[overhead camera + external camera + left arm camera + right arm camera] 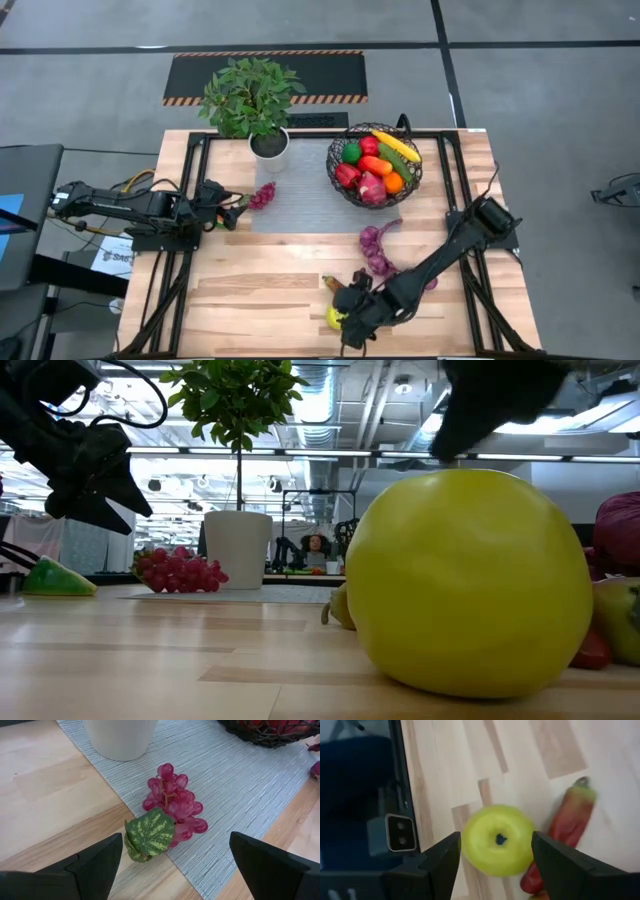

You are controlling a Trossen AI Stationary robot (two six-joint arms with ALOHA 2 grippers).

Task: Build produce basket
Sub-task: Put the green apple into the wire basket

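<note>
1. Near the bench's front edge, right of centre, the right gripper (343, 322) hangs over a round yellow-green toy apple (496, 840); its two dark fingers (442, 860) stand part open, one on either side of the apple, which sits on the wood. Whether the pads touch it I cannot tell.
2. Just beside the apple lies a long red-and-green toy chilli (565, 827), flat on the boards.
3. Further in, mid-bench, a loose cluster of dark purple toy produce (378, 250) lies beside the right arm.
4. Toward the left edge, the left gripper (232, 213) hovers with jaws wide open and empty, pointed at a bunch of pink-red toy grapes with a green leaf (170, 812).
5. The grapes lie on the left edge of a grey woven mat (300, 205), leaf over the mat's edge.
6. At the mat's far right corner stands the round dark wire-mesh basket (338, 179), holding red, orange, green and yellow pieces.
7. Far left of the mat: leafy green plant in a white pot (268, 145).
</note>
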